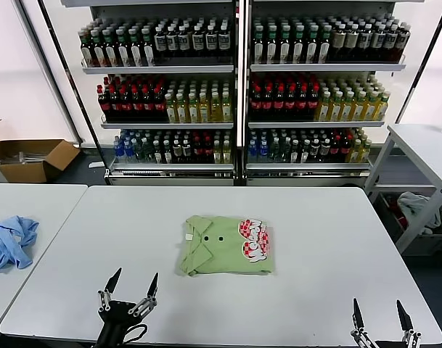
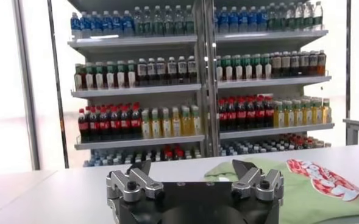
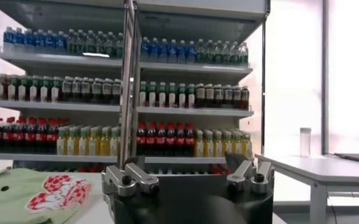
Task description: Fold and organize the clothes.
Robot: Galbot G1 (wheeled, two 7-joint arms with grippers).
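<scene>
The clothes, a light green shirt (image 1: 224,245), lie folded into a compact rectangle at the middle of the white table (image 1: 322,232), collar and two dark buttons up, red-and-white checkered print on its right side. My left gripper (image 1: 133,281) hovers open near the table's front edge, left of and nearer than the shirt, holding nothing. My right gripper (image 1: 381,314) stands open at the front right corner, also empty. The left wrist view shows the shirt (image 2: 301,185) beyond the open left gripper (image 2: 192,165). In the right wrist view the shirt (image 3: 27,192) lies off to the side of the open right gripper (image 3: 180,163).
A crumpled light blue garment (image 1: 10,241) lies on the neighbouring table (image 1: 46,199) at left. Shelves of bottled drinks (image 1: 239,87) stand behind the table. A cardboard box (image 1: 28,159) sits on the floor far left, and another white table (image 1: 424,148) stands at right.
</scene>
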